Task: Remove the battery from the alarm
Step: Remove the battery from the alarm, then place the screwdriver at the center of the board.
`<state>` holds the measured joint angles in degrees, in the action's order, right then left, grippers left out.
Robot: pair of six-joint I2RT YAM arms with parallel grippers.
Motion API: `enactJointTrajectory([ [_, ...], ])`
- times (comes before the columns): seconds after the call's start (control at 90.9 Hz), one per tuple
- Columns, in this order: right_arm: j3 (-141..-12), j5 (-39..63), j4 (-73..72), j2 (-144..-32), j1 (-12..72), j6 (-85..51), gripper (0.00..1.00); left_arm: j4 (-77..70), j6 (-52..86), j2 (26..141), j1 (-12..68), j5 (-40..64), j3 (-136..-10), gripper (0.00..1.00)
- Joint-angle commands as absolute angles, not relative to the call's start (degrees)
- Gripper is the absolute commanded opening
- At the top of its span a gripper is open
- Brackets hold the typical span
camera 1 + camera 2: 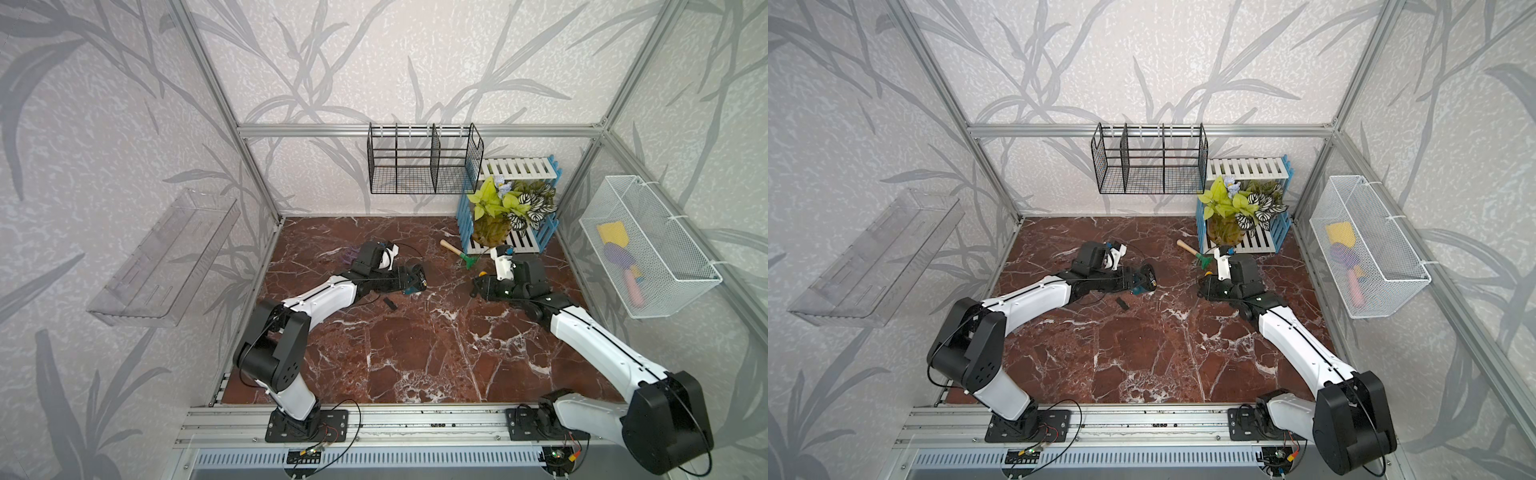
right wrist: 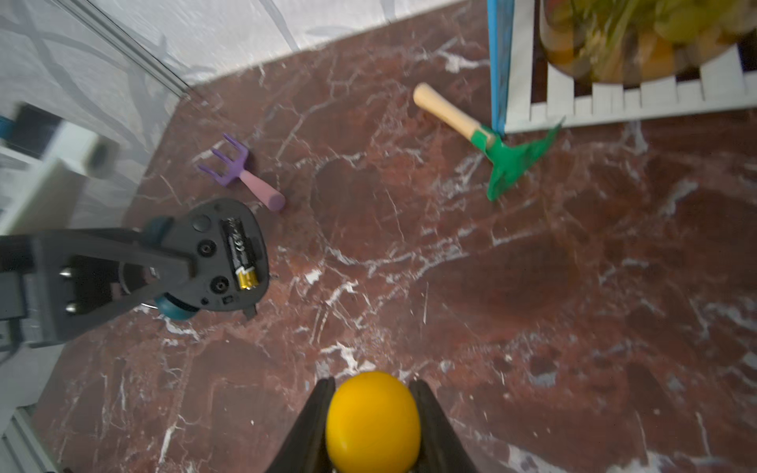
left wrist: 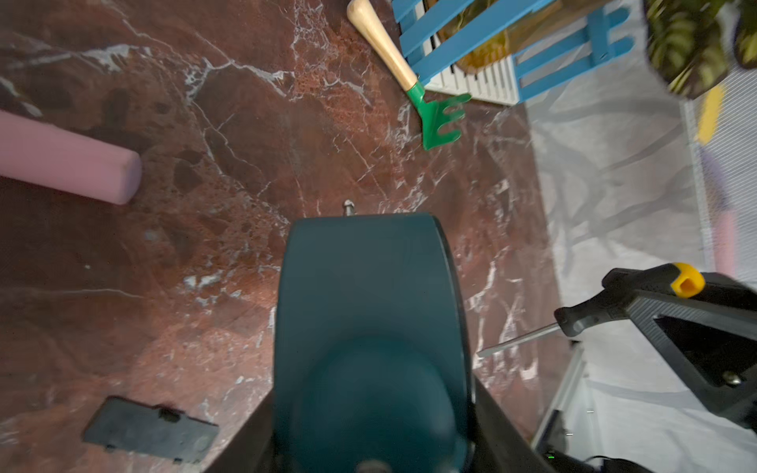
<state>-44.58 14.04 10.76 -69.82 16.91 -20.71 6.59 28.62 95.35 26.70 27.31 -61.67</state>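
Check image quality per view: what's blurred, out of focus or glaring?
Left wrist: alarm fills the near field and is soft, plant smeared, rake crisp. Right wrist: screwdriver butt out of focus, battery sharp enough to show print. Both top views: even light, no glare, table sharp.

The alarm (image 2: 209, 268), dark teal and rounded-triangular, is clamped in my left gripper (image 2: 180, 274) left of the table's middle, its black back turned rightward. The battery (image 2: 241, 254), black with a gold end, lies in the back's open compartment.
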Motion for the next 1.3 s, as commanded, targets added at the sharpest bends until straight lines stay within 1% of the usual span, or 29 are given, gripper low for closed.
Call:
enactJointTrajectory([
  [0.0,-45.7,12.9,12.8,-72.1,16.8,-18.9,0.0,17.2,16.4,96.5,29.3,15.3,-66.5,0.02],
  [0.242,-48.8,14.2,15.4,-80.1,16.8,-19.2,0.0,24.0,9.4,98.2,33.1,3.4,-70.4,0.02],
  [0.429,-53.1,17.4,19.6,-88.1,16.8,-19.7,0.0,25.1,10.2,97.3,33.2,0.9,-71.0,0.02],
  [0.517,-54.4,20.1,21.6,-91.4,17.0,-20.3,0.0,24.5,12.3,94.9,32.9,-0.1,-71.0,0.02],
  [0.572,-55.5,20.7,23.2,-93.3,17.0,-20.4,0.0,23.3,14.2,92.7,32.2,1.3,-70.2,0.02],
  [0.627,-57.3,20.3,26.3,-95.4,17.1,-20.7,0.0,20.9,16.9,89.9,30.6,4.9,-68.2,0.03],
  [0.671,-58.4,20.4,28.1,-97.0,17.1,-21.0,0.0,18.6,19.7,87.6,28.6,9.0,-65.8,0.02],
  [0.737,-60.4,20.0,30.9,-100.7,17.2,-21.8,0.0,10.5,26.7,83.8,24.7,17.7,-58.9,0.03],
  [0.803,-62.2,19.0,33.2,-103.1,17.7,-21.9,0.1,0.4,35.2,80.5,20.8,26.8,-50.9,0.03],
  [0.88,-63.1,17.1,34.0,-104.0,18.6,-21.8,0.16,-10.4,42.2,77.9,17.7,35.8,-42.8,0.03],
  [0.924,-63.3,15.8,34.3,-103.9,18.9,-21.6,0.21,-13.1,43.9,76.6,16.7,38.8,-39.2,0.03],
  [0.979,-63.6,14.2,34.8,-103.6,19.2,-21.2,0.28,-13.1,43.6,75.2,15.8,41.5,-36.8,0.03],
  [1.111,-64.1,11.1,36.5,-101.9,19.1,-19.8,0.43,-6.6,41.7,71.0,13.1,42.6,-31.8,0.04],
  [1.122,-64.1,10.8,36.6,-101.6,19.1,-19.7,0.44,-6.1,41.6,70.7,12.9,42.6,-31.4,0.04],
  [1.166,-64.1,9.7,37.3,-100.3,19.2,-19.1,0.56,-3.8,40.8,69.8,12.2,43.0,-30.3,0.04],
  [1.199,-64.2,8.6,37.9,-99.0,19.1,-18.5,0.61,-2.8,40.4,69.3,12.0,43.4,-29.3,0.04],
  [1.243,-64.2,7.6,38.4,-97.1,19.1,-17.8,0.67,-3.2,40.9,68.9,11.9,44.8,-27.8,0.04],
  [1.287,-64.2,6.9,38.9,-94.9,19.1,-17.0,0.7,-4.4,41.7,69.0,11.9,46.7,-26.6,0.04],
])
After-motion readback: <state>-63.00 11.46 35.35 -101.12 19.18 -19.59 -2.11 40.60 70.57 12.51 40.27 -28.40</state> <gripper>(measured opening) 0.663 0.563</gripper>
